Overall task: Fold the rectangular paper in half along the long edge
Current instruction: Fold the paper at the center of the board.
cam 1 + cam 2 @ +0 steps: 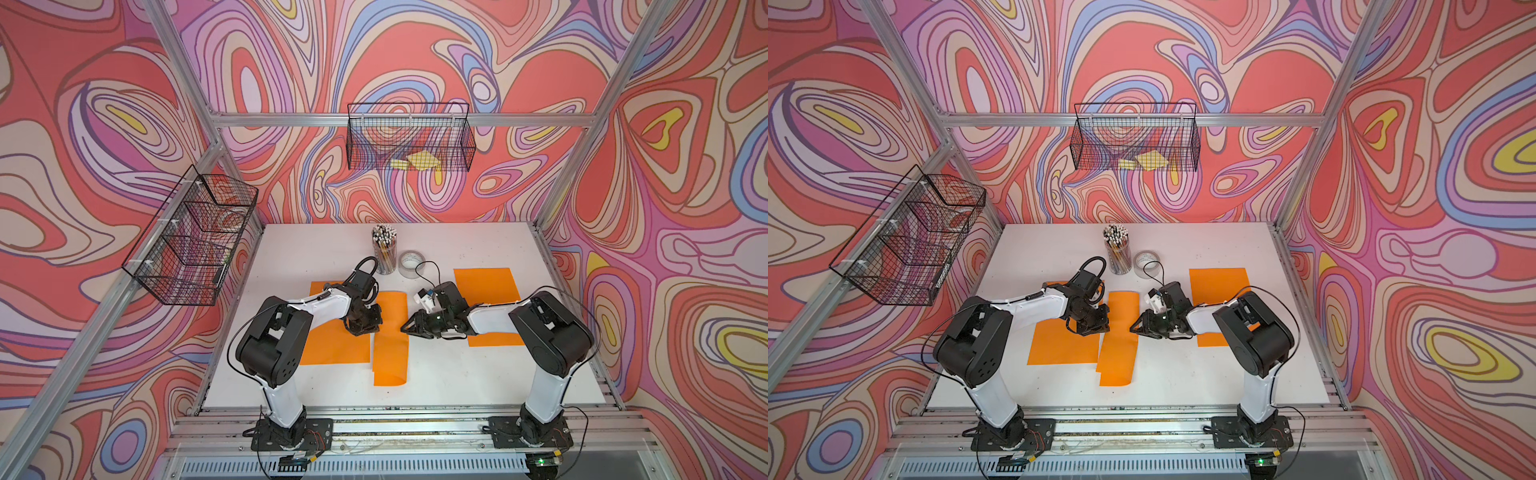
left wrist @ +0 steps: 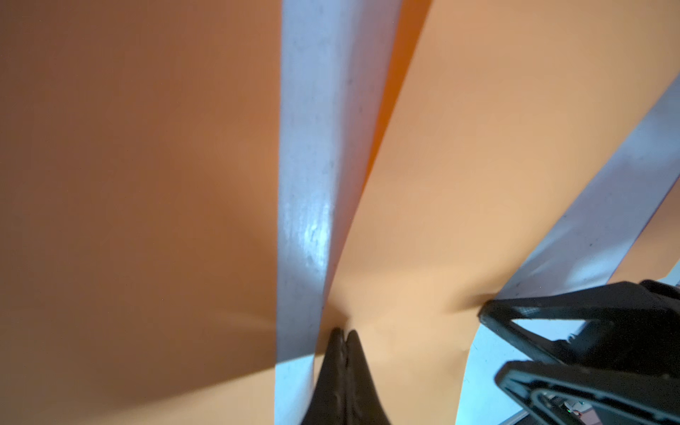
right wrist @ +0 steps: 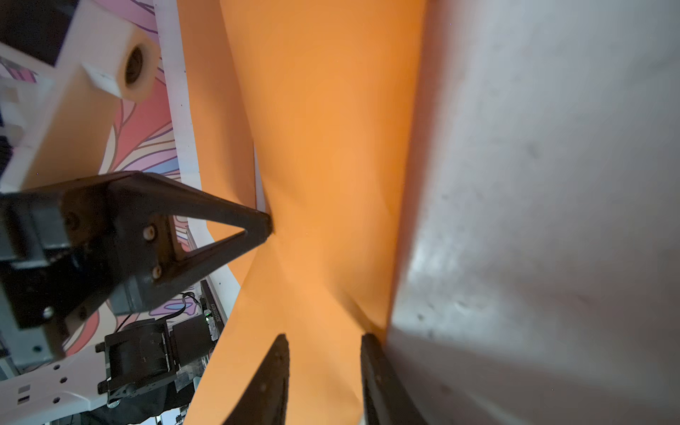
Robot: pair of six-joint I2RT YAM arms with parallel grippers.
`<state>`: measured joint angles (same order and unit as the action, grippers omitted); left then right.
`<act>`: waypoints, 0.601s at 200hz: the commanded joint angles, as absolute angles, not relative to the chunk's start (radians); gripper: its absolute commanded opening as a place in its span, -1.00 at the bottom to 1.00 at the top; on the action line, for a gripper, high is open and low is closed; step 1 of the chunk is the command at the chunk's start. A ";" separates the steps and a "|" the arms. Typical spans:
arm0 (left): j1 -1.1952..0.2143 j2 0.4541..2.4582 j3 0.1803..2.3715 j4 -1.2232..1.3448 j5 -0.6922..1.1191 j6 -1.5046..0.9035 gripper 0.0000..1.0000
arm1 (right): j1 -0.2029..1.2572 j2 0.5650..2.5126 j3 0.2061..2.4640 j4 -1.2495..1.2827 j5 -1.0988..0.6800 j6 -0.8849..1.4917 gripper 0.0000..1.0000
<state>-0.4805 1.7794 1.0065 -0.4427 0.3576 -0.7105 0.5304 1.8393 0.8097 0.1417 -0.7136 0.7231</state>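
The rectangular paper [image 1: 390, 353] is an orange sheet doubled into a long narrow strip, lying lengthwise in the middle of the white table [image 1: 457, 374]. It shows in both top views [image 1: 1119, 353]. My left gripper [image 2: 344, 333] is shut on the strip's left edge, where the paper [image 2: 423, 220] puckers at the tips. My right gripper [image 3: 325, 346] is at the strip's right edge, opposite the left one. Its jaws stand apart with the paper's edge [image 3: 323, 184] lying between them. In a top view both grippers, left [image 1: 375, 328] and right [image 1: 404, 328], face each other across the strip.
A flat orange sheet [image 1: 332, 347] lies under my left arm and another orange sheet [image 1: 486, 291] under my right arm. A cup of pencils [image 1: 384, 249] and a tape roll [image 1: 410, 264] stand behind the strip. Wire baskets [image 1: 409, 137] hang on the walls.
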 commanded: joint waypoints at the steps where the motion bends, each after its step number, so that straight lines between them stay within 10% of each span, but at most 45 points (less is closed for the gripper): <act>1: -0.495 1.840 0.945 -0.503 0.300 -0.719 -1.00 | 0.466 1.754 0.764 0.115 -0.693 0.720 -0.27; 120: -0.495 1.838 0.939 -0.501 0.305 -0.723 -1.00 | 0.449 1.909 0.821 0.215 -0.789 0.680 -0.15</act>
<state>-0.4801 1.7744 0.9958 -0.4240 0.3649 -0.7158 0.4091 1.8622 0.7975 0.1875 -0.7956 0.6823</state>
